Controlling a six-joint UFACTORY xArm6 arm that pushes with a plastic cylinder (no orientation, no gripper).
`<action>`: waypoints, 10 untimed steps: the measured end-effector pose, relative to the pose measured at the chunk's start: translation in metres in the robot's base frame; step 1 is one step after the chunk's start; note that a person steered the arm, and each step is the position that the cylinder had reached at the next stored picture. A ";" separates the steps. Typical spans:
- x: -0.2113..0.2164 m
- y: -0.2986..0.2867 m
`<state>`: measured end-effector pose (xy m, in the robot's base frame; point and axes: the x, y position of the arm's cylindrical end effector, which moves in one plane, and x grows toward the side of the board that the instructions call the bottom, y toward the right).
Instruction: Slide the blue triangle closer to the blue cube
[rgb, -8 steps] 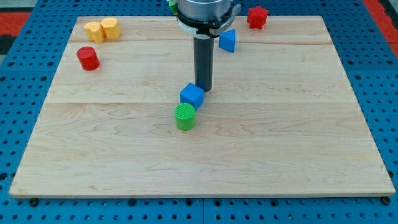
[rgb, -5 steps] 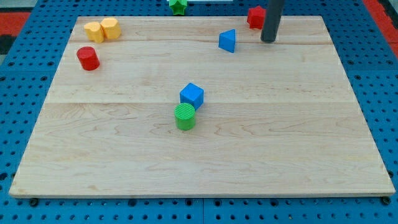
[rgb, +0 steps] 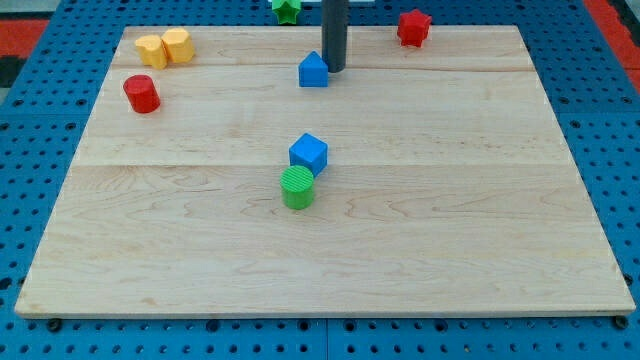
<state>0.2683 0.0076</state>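
The blue triangle (rgb: 314, 71) sits near the view's top, a little left of centre. My tip (rgb: 333, 69) stands right against its right side. The blue cube (rgb: 309, 154) sits in the middle of the board, well below the triangle, touching a green cylinder (rgb: 297, 187) at its lower left.
A red cylinder (rgb: 142, 94) lies at the view's left. Two yellow blocks (rgb: 164, 47) sit at the top left. A red block (rgb: 413, 27) sits at the top right, and a green block (rgb: 287, 8) at the top edge. The wooden board (rgb: 480, 220) ends on a blue pegboard.
My tip moved left from beside the red block to the blue triangle's right side. The blue triangle slid left from where it stood. The blue cube and green cylinder stayed put.
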 end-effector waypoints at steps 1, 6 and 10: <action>-0.010 -0.021; -0.030 -0.067; 0.046 -0.030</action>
<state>0.3142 -0.0221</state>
